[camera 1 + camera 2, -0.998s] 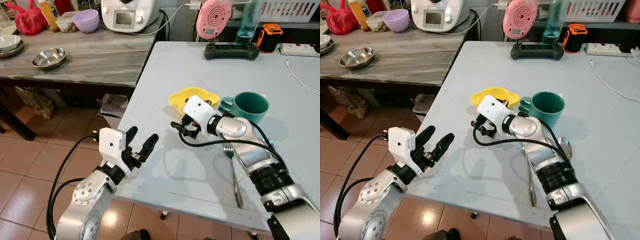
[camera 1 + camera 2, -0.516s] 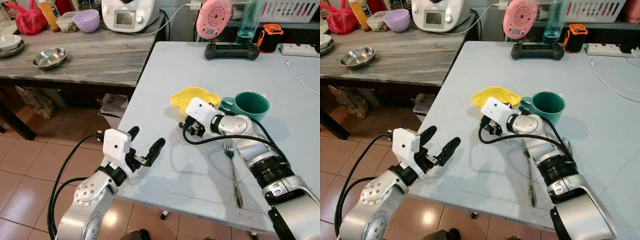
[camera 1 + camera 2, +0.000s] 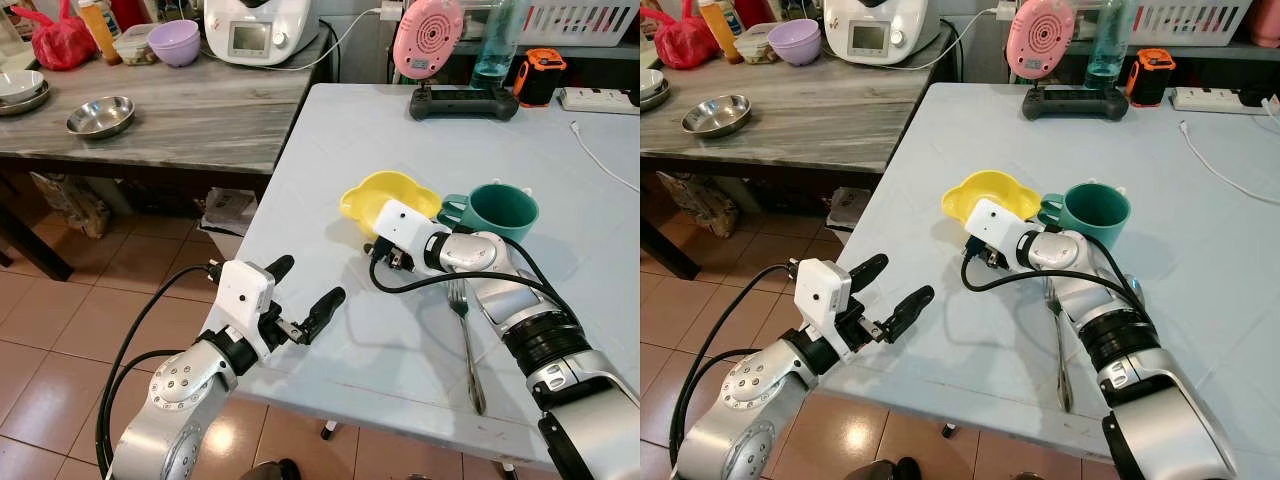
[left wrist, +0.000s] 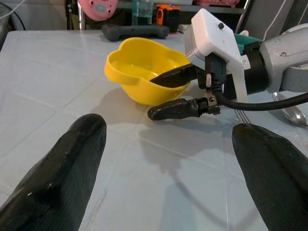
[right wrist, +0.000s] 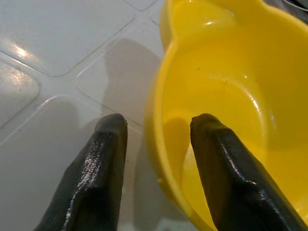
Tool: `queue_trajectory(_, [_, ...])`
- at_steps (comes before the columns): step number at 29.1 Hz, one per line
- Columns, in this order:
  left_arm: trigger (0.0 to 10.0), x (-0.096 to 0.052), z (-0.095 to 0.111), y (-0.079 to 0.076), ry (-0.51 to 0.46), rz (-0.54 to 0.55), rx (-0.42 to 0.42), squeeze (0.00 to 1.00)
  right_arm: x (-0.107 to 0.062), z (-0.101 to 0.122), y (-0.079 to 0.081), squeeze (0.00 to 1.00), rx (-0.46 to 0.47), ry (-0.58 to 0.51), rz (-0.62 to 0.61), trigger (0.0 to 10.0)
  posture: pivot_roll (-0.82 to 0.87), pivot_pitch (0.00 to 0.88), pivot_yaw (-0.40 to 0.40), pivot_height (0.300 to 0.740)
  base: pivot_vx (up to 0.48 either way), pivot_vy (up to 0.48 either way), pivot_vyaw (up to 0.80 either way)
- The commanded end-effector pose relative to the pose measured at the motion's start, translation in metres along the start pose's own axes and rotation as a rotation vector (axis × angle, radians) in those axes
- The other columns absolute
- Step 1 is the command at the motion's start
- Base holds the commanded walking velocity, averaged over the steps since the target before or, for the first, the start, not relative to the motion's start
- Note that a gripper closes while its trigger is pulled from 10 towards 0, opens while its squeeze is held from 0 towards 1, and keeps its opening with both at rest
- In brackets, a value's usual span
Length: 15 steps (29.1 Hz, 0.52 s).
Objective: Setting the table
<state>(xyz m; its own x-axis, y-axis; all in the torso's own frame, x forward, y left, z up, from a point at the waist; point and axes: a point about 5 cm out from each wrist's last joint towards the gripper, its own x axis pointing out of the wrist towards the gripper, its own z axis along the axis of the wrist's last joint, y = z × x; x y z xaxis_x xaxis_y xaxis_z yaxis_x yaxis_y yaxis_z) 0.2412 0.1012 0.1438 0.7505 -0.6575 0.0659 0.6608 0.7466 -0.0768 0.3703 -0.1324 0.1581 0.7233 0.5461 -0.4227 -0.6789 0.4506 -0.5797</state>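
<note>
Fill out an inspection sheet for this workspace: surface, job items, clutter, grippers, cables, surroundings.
Surface: pale grey table, bare at the near left.
Job's things: yellow flower-shaped plastic bowl upright, teal ceramic mug just to its right, metal fork lying nearer the robot.
Clutter: black game controller, pink round gadget, orange-black device at the far edge.
Grippers: right gripper open, fingers straddling the bowl's near rim, one inside; left gripper open, over the table's near left edge.
Cables: white cable on the table's right side.
Surroundings: wooden counter with steel bowl, purple bowl, white appliance; tiled floor.
</note>
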Motion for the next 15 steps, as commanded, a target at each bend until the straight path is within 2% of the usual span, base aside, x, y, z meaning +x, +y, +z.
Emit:
queue_trajectory(1, [10.0,-0.0004,0.0,0.0015,0.005,-0.002,0.016,0.0,0.0007,0.0078,-0.0035,0.0,-0.021,-0.023,0.002,0.0,-0.11,0.09,0.096,0.74,0.0,0.0,0.0])
queue_trajectory(15, [10.0,0.0008,-0.0013,0.0014,0.008,0.0,0.02,0.0,-0.0034,0.0139,-0.0036,0.0,-0.031,-0.067,0.029,0.0,-0.12,0.079,0.097,0.74,0.0,0.0,0.0])
